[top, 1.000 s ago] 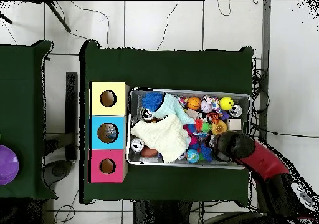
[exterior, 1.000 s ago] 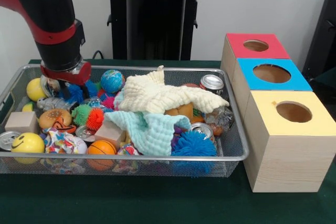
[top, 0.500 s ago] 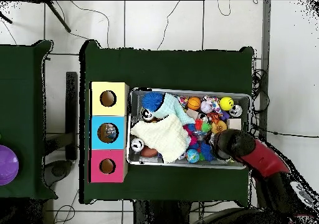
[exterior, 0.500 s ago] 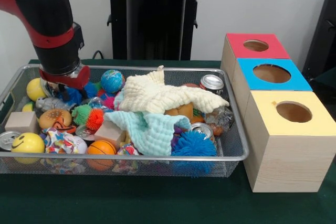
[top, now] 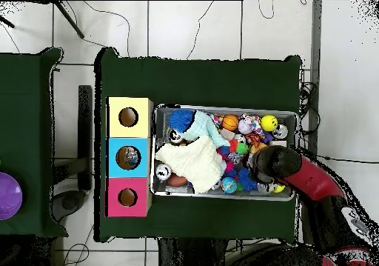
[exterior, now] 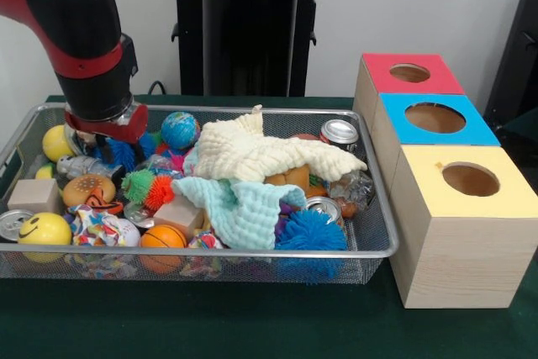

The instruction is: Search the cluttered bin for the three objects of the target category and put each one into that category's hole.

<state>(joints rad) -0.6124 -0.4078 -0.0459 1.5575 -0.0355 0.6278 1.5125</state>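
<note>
Many toys fill the wire bin (exterior: 382,208), where the hand (exterior: 105,142) is low at the far left corner among soft balls (exterior: 118,153); its fingers are apart. Two cloths (exterior: 261,157) cover the middle, so target objects may stay hidden, and a grasp here could drag neighbours.

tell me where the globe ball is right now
In the front view the globe ball sits toward the back of the wire bin, left of centre, between the blue spiky toy and the cream cloth.
</note>
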